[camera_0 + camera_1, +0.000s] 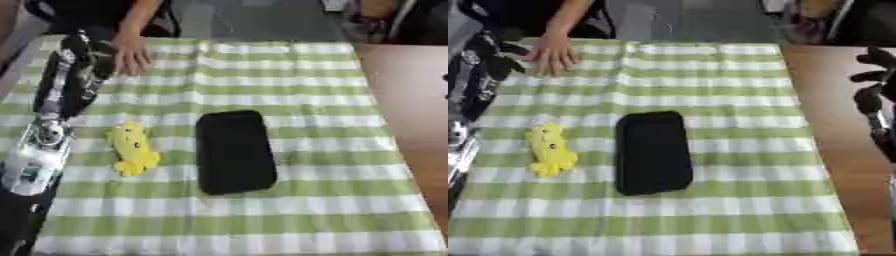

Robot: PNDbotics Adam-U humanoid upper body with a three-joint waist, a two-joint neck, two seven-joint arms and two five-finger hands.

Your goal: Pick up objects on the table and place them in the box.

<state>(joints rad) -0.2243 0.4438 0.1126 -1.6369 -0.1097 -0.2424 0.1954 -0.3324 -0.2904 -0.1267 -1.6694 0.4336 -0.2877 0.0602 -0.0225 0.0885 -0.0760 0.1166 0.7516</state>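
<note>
- Yellow soft plush toy (pixel 131 149): lies near tabletop's left edge, beside black rectangular box (pixel 234 151).
- Left hand (pixel 80 55): raised, fingers' state unclear.
- Right hand (pixel 874 75): idle, open, empty.
- Step: toy ungrasped; next, descend onto it.

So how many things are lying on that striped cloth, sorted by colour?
Yellow: 1, a small toy lying left of centre.
Black: 1, a flat rounded box beside it, near the middle.
Total: 2 things on the green and white cloth.
A person's hand also rests on the far edge, not counted.
</note>
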